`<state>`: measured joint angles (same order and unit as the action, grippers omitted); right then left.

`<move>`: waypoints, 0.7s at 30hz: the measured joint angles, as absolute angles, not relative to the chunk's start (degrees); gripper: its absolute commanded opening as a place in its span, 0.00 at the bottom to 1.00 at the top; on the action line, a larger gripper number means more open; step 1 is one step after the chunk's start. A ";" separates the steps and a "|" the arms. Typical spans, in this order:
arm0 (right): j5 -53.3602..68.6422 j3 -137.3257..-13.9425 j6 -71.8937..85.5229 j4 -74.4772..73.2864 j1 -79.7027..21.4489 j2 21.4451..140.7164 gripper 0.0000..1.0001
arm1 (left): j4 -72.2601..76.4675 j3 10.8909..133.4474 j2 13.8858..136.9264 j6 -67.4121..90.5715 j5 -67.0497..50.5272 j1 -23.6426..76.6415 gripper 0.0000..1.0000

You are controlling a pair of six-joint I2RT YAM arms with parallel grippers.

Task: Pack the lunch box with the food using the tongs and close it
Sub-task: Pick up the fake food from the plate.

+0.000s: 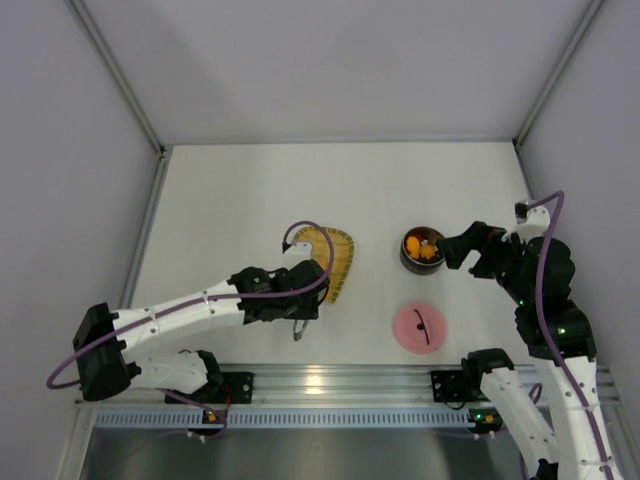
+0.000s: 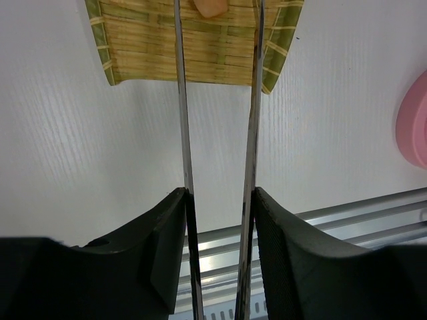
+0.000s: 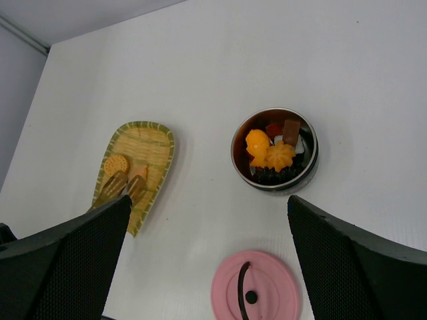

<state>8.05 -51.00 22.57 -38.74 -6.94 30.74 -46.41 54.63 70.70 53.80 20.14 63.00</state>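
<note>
Steel-rimmed and dark-walled, the lunch box (image 3: 275, 189) stands open on the table (image 3: 333, 67), and most of the food (image 3: 280, 156) appears to be inside it: orange, red, brown, black and white pieces crowd the bowl. Its pink lid (image 3: 255, 288) lies flat on the table at six o'clock from the box, apart from it, so the closing is not yet done. At nine o'clock from the box sits the yellow woven tray (image 3: 150, 143), and two pieces lie on it, a round yellow piece (image 3: 116, 164) and a peach piece (image 3: 139, 172) just beside it. The left gripper (image 2: 219, 200) is pinching the tongs (image 2: 252, 133) partway along their length, its fingers (image 2: 157, 260) pressed against the outsides of the two arms. The tips reach over the tray with the peach piece between them. Whether they have closed on it cannot be told, since they run off the top edge of the left wrist view. The right gripper (image 3: 208, 203) hovers at three o'clock from the box, fingers spread wide with nothing between them. On this showing the packing looks near its end: two pieces to carry across, then the lid to lift and seat.
</note>
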 measured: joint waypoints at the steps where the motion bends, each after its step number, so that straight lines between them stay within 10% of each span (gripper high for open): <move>1: 8.03 -51.00 22.57 -38.74 -6.94 30.74 0.99 | -46.35 54.76 70.78 53.80 20.16 63.00 0.46; 21: 7.97 -51.00 22.57 -38.79 -6.94 30.72 0.99 | -46.06 57.45 71.55 52.58 20.47 63.00 0.34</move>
<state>7.97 -51.00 22.57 -38.79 -6.94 30.72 -46.06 57.45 71.55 52.58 20.47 63.00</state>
